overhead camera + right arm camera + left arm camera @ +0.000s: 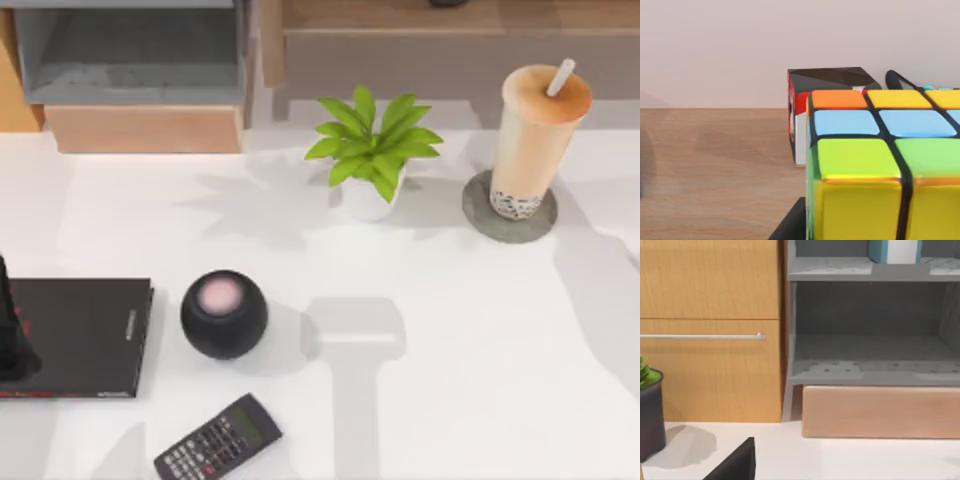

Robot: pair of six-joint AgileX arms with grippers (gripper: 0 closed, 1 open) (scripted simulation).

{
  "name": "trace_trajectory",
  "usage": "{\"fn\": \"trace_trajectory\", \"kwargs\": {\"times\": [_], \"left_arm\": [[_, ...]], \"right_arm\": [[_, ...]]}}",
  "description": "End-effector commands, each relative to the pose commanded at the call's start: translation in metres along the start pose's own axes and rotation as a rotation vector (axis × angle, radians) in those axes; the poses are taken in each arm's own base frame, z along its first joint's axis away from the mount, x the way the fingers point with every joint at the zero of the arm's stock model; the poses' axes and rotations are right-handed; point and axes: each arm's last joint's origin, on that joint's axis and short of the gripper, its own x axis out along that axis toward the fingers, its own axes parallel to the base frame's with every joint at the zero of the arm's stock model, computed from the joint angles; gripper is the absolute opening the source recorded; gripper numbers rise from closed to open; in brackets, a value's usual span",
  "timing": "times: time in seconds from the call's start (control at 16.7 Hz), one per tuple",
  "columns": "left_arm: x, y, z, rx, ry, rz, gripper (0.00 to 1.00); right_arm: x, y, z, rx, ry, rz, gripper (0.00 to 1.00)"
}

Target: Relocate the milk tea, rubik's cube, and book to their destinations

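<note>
Top view, milk tea: the milk tea [532, 140] stands upright on a round grey coaster [480, 215] at the tabletop's [460, 380] back right, white straw in its top.
Top view, left arm: a dark part of the left arm [12, 330] sits at the left edge, over the thin black book [85, 335]; hand state cannot be told.
Top view, other items: green plant in a white pot [370, 150], dark round speaker [224, 314], calculator [218, 440].
Left wrist view, book: the book [892, 250], teal cover with white page edges, stands on the upper level of the grey shelf [865, 372], beside a wooden cabinet [710, 330].
Right wrist view, cube: the rubik's cube [885, 165] sits close to the camera above a wooden surface [715, 170]; whether the right hand holds it cannot be told.
</note>
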Motion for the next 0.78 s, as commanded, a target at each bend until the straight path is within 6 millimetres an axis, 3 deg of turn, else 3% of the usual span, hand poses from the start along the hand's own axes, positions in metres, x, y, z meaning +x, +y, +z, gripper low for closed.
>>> {"fn": "trace_trajectory", "kwargs": {"times": [0.72,0.78], "left_arm": [[0.0000,0.0000,0.0000,0.000,0.000,0.000,1.00],[0.0000,0.0000,0.0000,0.000,0.000,0.000,1.00]], "right_arm": [[0.0000,0.0000,0.0000,0.000,0.000,0.000,0.98],[0.0000,0.0000,0.0000,0.000,0.000,0.000,1.00]]}}
